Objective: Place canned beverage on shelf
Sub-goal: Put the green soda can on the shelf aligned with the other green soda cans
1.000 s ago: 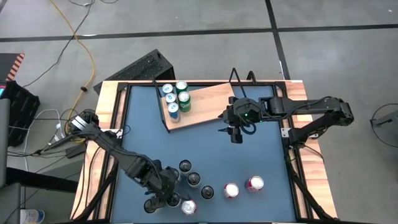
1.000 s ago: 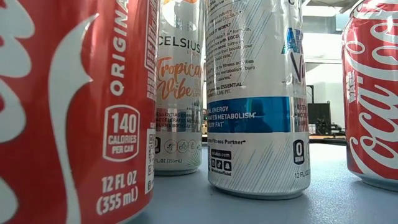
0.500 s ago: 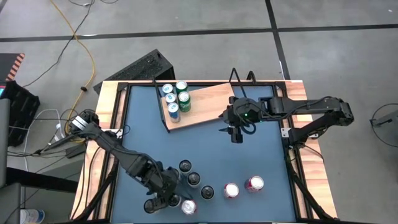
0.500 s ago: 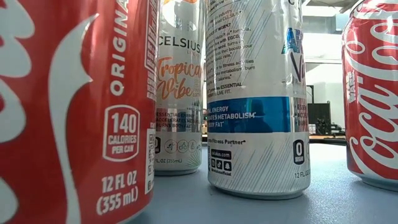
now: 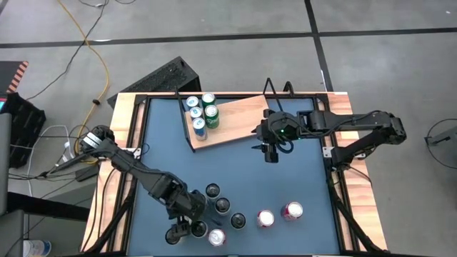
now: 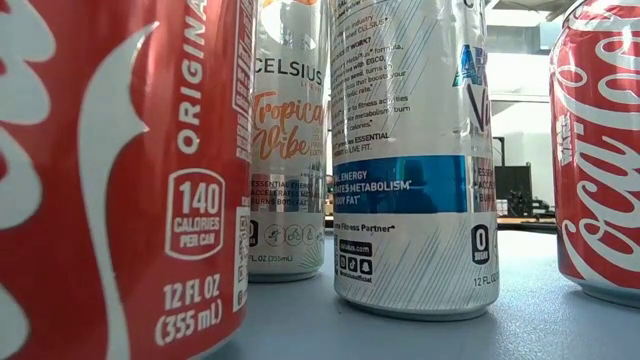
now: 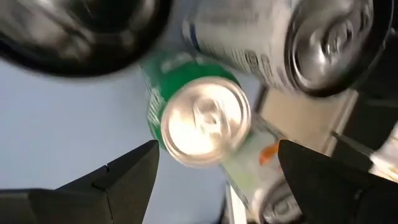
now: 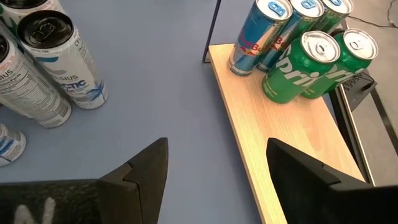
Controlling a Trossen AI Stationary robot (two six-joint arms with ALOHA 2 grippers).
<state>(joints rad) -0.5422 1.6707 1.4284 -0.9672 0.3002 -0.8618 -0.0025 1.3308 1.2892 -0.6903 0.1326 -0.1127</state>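
Observation:
My left gripper (image 5: 187, 230) is low over the near-left cluster of cans. In its wrist view it (image 7: 214, 168) is open, and a green can (image 7: 202, 115) with a silver top stands upright on the blue table just ahead, between the lines of the two fingers, apart from both. The shelf (image 5: 232, 120), a light-wood board, lies at the far middle with several cans (image 5: 201, 113) standing at its left end. My right gripper (image 5: 270, 151) is open and empty over the blue table beside the shelf's near right edge (image 8: 280, 155).
Several loose cans stand near the front edge: slim dark-topped ones (image 5: 222, 205) and red ones (image 5: 293, 210), (image 5: 265, 218). In the low view a red cola can (image 6: 110, 180) and white slim cans (image 6: 410, 160) fill the picture. The shelf's right part (image 5: 246, 114) is bare wood.
My left arm has eased a little toward the table's right and near edge, bringing its gripper closer to the cluster of cans. The cans have stayed where they were.

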